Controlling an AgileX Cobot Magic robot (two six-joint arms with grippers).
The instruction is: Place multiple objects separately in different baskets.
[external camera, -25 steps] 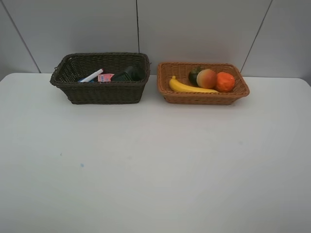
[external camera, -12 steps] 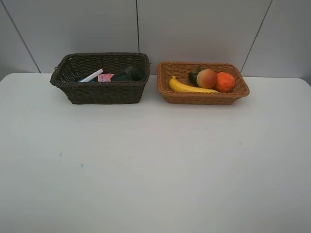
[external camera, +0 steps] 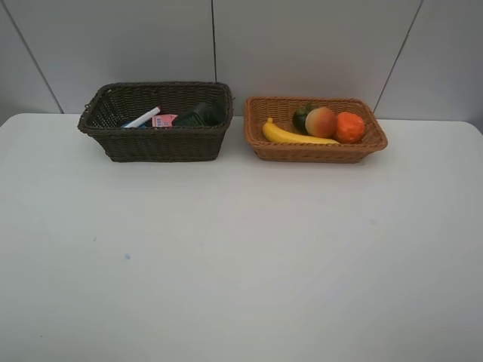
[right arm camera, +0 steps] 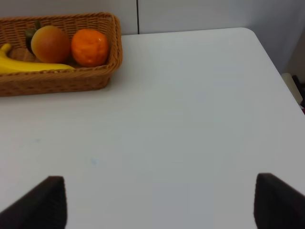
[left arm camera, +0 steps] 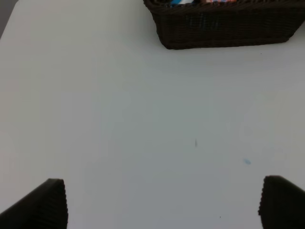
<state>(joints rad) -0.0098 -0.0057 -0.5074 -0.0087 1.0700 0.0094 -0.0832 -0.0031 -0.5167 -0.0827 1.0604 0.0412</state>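
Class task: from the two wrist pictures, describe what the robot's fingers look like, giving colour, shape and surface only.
Only the tips of the fingers show. On the left gripper, the fingers are black, blocky wedges with fine ribbed edges. The right gripper has matching fingers, equally dark and ridged. No cables, markings or arm links appear in any view.

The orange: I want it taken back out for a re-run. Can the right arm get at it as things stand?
Probably yes. The orange lies uncovered at the end of the tan basket, beside the peach, and the right claw is open and empty over bare table.
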